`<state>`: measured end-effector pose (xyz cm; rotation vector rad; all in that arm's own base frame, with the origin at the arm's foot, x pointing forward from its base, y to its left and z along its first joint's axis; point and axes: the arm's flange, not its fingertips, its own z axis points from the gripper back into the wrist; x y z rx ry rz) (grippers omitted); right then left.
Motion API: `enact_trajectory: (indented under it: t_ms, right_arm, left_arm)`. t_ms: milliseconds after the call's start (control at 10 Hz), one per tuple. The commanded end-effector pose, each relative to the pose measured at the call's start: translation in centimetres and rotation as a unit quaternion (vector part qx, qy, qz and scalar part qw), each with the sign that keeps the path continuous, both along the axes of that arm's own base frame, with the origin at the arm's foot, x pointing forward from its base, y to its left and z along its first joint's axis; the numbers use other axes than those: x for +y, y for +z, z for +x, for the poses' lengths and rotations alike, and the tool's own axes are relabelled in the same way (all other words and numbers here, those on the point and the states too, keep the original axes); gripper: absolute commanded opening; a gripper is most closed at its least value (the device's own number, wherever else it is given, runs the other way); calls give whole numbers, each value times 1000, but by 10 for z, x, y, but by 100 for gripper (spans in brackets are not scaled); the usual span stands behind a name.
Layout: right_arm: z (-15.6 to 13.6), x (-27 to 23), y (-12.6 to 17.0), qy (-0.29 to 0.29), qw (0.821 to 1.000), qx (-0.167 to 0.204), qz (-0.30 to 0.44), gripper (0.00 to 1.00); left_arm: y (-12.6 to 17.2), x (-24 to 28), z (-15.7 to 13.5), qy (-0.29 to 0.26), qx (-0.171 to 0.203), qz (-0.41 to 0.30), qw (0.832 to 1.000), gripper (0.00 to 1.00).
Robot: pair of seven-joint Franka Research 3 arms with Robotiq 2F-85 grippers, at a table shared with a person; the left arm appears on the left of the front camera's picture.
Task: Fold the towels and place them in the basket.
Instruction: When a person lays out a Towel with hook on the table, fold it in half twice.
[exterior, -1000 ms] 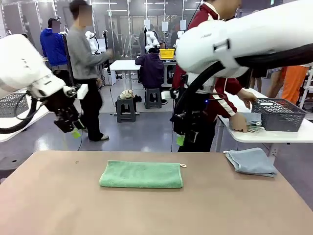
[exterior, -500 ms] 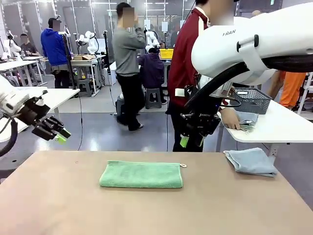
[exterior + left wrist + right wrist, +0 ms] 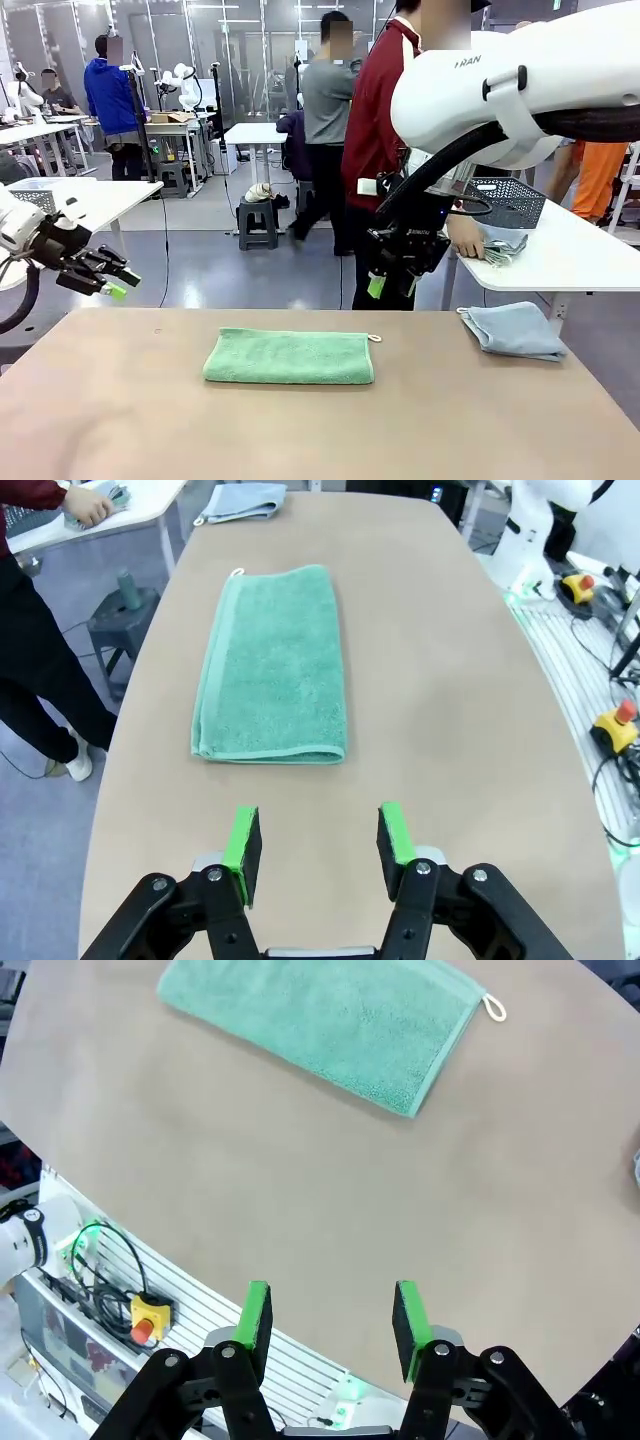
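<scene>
A sea-green towel lies folded into a long strip in the middle of the brown table. A grey-blue towel lies crumpled at the table's far right corner. My left gripper hangs open off the table's far left edge; in its wrist view the left gripper is short of the green towel, with the grey-blue towel beyond. My right gripper hangs open above the far edge. The right gripper is empty, with the green towel ahead of it. The dark basket stands on a white side table.
A person in a red jacket stands behind the far edge with a hand on a folded stack of cloth on the white side table. Other people and benches are farther back. A stool stands beside the table.
My left gripper swung down and out to the far left. My right arm shifted slightly right. The basket now sits farther back on the side table.
</scene>
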<state>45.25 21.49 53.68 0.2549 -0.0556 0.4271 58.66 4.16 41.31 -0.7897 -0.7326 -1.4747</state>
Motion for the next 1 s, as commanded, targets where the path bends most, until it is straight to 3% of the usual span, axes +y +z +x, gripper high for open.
enact_trajectory:
  t_ms: [0,200,500,700,900]
  right_arm:
    - [1,6,-4,-63,998,-11,-5,62]
    - [5,22,-25,-125,992,-20,-11,62]
    - [20,49,-80,-192,980,-28,-45,62]
    - [32,62,-120,-184,980,-5,-71,62]
    - [44,70,-149,-183,979,-25,-87,62]
  left_arm:
    - [-2,5,-1,1,3,3,1000,61]
    - [-2,5,-1,1,3,3,1000,61]
    - [-2,5,-1,1,3,3,1000,61]
    - [-2,5,-1,1,3,3,1000,61]
    - [-2,5,-1,1,3,3,1000,61]
